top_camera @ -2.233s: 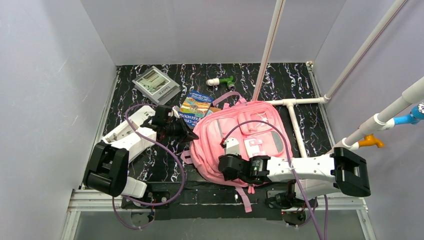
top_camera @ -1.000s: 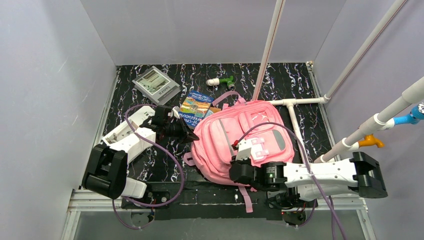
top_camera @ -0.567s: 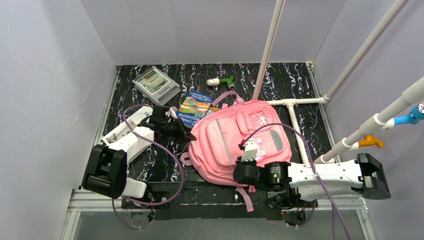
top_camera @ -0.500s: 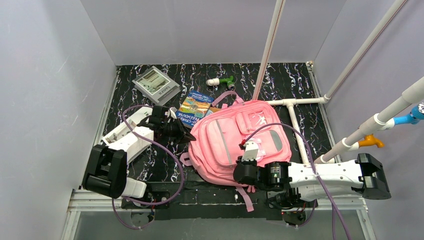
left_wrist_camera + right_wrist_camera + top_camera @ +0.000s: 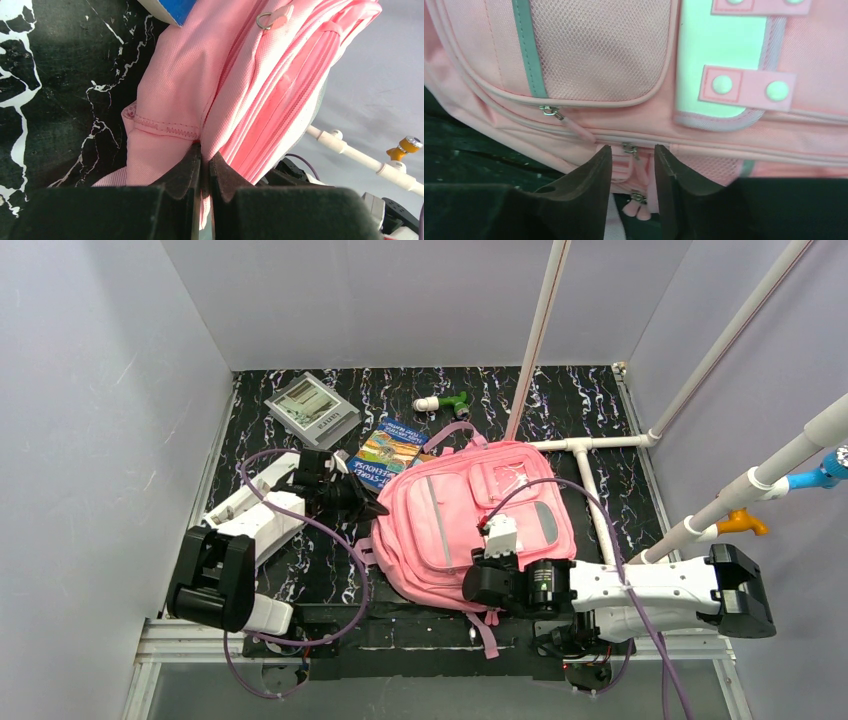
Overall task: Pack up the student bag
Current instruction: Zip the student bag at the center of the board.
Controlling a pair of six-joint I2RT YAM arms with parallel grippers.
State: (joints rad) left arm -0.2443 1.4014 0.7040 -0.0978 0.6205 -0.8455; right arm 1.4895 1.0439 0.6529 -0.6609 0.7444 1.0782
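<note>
Top view: the large soft pink fabric student bag point(image 5: 462, 502) lies front-up on the black white-veined bench top point(image 5: 300, 570). It sits toward the near edge, between my two arms, with its grey stripe, front pockets and pale buckle patch point(image 5: 719, 65) showing.

Left wrist view: my left gripper point(image 5: 202, 156) has its jaws pressed together on a fold of pink fabric at a stitched seam on the bag's left side. A metal zip-pull ring point(image 5: 264, 20) shows farther up that side.

Right wrist view: my right gripper point(image 5: 632, 151) sits at the bag's near edge with its jaws apart, one on each side of a short pink webbing tab point(image 5: 621, 167) and a zip slider. Neither jaw visibly presses on them.

Other objects: a blue-covered picture book point(image 5: 384, 451) lies partly under the bag's far left corner. A grey square book with a pale cover picture rests toward the far left corner of the bench. A white-and-green pipe fitting point(image 5: 444, 402) lies near the far edge. A white plastic pipe frame point(image 5: 592, 490) runs beside the bag's right side.
</note>
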